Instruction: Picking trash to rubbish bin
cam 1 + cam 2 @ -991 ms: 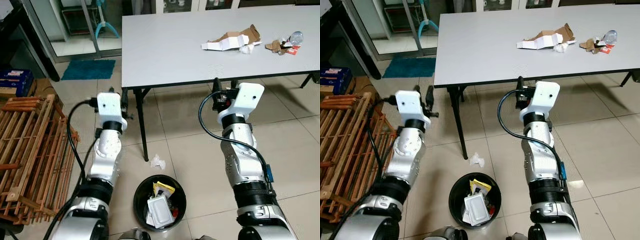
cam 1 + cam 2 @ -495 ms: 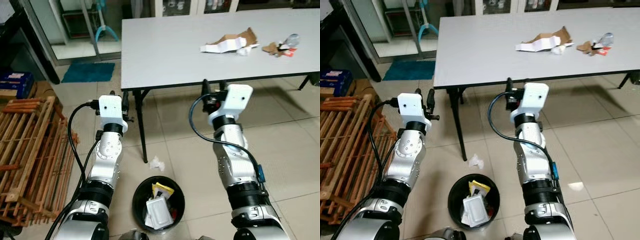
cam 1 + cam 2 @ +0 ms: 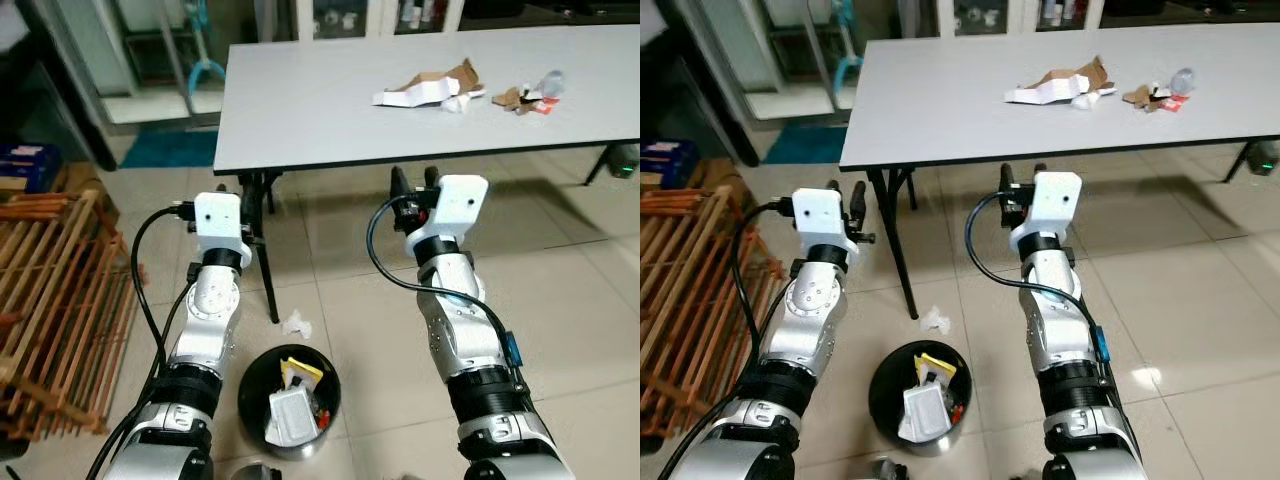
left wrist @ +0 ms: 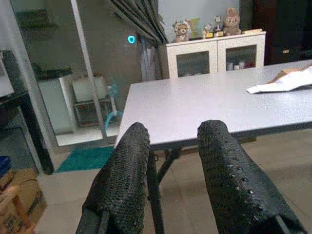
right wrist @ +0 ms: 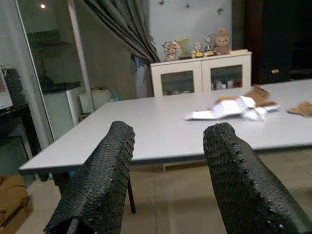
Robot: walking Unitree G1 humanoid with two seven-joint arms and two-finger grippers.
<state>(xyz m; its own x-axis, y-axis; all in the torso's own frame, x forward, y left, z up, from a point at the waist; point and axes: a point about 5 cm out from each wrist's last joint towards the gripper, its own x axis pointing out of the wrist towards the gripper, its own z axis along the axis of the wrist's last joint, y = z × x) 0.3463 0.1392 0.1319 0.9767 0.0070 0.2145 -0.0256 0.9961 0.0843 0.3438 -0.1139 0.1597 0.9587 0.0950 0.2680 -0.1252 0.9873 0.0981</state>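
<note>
On the grey table (image 3: 320, 110) lies a flattened white and brown carton (image 3: 425, 88), with small scraps and a clear bottle (image 3: 530, 95) further right. A black bin (image 3: 246, 378) holding several pieces of trash stands on the tiled floor between my arms. A crumpled tissue (image 3: 296, 323) lies just beyond it. My left gripper (image 4: 173, 165) is raised in front of the table's near corner, open and empty. My right gripper (image 5: 168, 165) is also open and empty, raised in front of the table's front edge and pointing toward the carton (image 5: 229, 108).
A wooden slatted rack (image 3: 50, 290) stands close on my left. The black table leg (image 3: 262, 260) drops between my arms, beyond the bin. A blue mat (image 3: 170, 148) lies by the glass door. A white cabinet (image 5: 200, 75) stands against the far wall.
The whole view has shifted, so the table, bin and rack sit further left and the table looks a little farther. Both arms stay raised with their fingers open.
</note>
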